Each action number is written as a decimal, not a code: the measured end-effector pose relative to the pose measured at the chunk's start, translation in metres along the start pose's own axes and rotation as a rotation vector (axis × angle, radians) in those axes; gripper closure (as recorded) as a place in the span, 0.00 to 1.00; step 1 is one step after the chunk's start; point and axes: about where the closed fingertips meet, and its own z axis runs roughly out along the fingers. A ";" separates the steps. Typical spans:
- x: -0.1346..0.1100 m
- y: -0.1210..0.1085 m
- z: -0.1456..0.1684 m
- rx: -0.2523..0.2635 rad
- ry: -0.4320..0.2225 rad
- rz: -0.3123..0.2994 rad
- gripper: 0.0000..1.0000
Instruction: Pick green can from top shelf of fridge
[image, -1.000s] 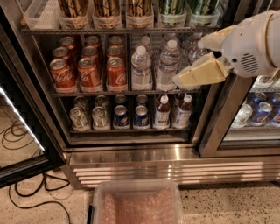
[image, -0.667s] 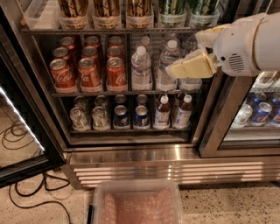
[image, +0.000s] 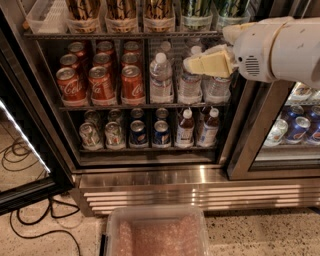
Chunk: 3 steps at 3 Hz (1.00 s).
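Note:
Two green cans (image: 196, 9) (image: 231, 8) stand at the right end of the top shelf (image: 120, 35), in clear trays, with their tops cut off by the frame edge. Three gold-and-black cans (image: 120, 10) stand to their left. My gripper (image: 194, 64), cream-coloured on a white arm (image: 280, 47), reaches in from the right. It hangs below the top shelf's front rail, in front of the water bottles and just under the left green can. The fridge (image: 175, 192) has a ribbed steel base.
Red cola cans (image: 102, 80) and water bottles (image: 161, 80) fill the middle rack. Small cans and bottles (image: 135, 132) fill the lower rack. The door (image: 25, 150) stands open at left, with cables (image: 20, 160) on the floor. A clear plastic bin (image: 157, 235) sits below. A closed glass door (image: 295, 127) is at right.
My gripper and arm have moved up and to the left, from in front of the middle rack's right end to just under the top shelf rail.

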 end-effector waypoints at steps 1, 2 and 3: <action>-0.002 -0.002 0.000 0.009 -0.005 -0.002 0.24; -0.002 -0.002 0.000 0.009 -0.005 -0.002 0.37; -0.004 -0.003 0.008 0.027 -0.036 0.009 0.52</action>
